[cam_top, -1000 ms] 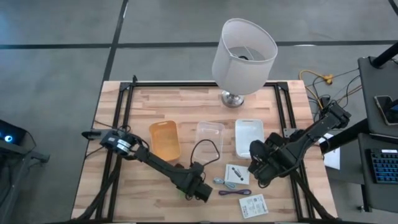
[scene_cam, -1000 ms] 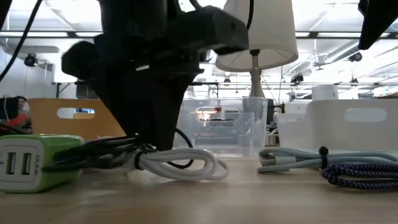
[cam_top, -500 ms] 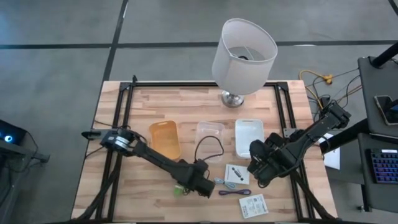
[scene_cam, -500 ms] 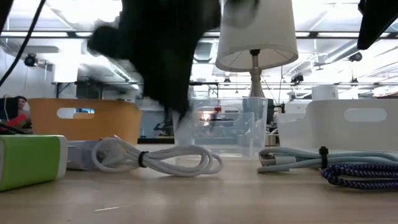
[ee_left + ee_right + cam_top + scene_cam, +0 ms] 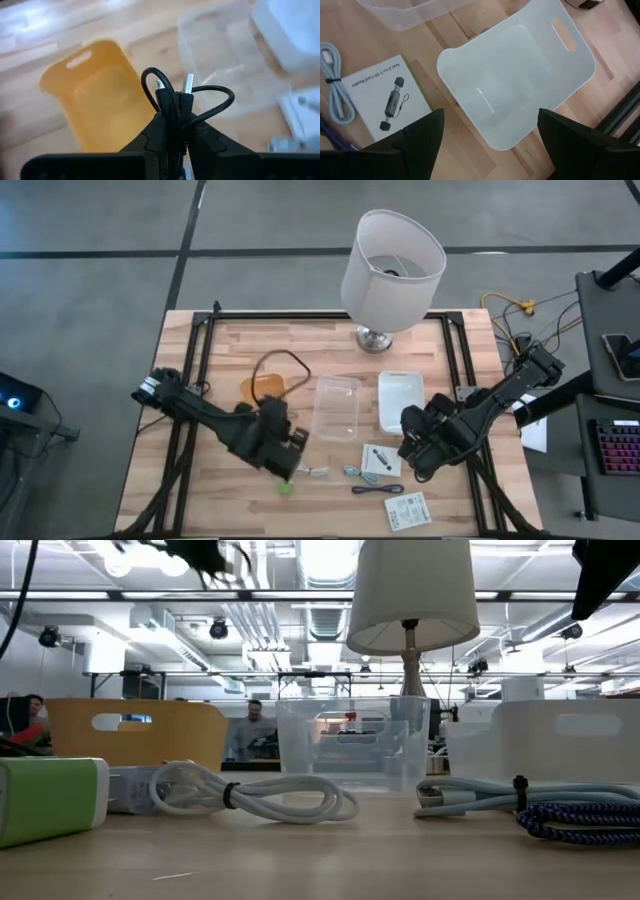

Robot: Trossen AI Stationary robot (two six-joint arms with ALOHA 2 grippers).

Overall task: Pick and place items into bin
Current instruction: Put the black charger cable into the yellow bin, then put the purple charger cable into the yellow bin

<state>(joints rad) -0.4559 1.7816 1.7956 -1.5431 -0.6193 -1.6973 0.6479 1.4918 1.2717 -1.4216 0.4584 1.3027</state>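
- While the wooden table (image 5: 240,340) carries the whole job, the biggest thing on it, a white lamp (image 5: 392,268) at the far edge, plays no part.
- Three bins sit in a row mid-table: an orange bin (image 5: 262,383) on the left, a clear bin (image 5: 337,406) in the middle, and a white bin (image 5: 400,400) on the right. As far as the views show, all three look empty.
- Over the orange bin's near end, the left gripper (image 5: 172,131) is raised, its fingers pinched tight on a looped black cable (image 5: 189,98) whose plugs stick up past the fingertips; the loop arcs above that bin.
- Beside the white bin, the right gripper (image 5: 487,145) waits with its fingers spread wide and nothing between them.
- By my reading, the step in hand is carrying the black cable to a bin, most likely the orange one; the next move calls for centring the dangling loop inside the walls and then releasing it, so that none drapes over the rim.
- Still loose on the near table: a white printed card (image 5: 385,97), a white coiled cable (image 5: 250,796), a pale-blue cable (image 5: 470,795), a purple braided cable (image 5: 585,818), a green charger block (image 5: 50,798), and a second small card (image 5: 407,508).
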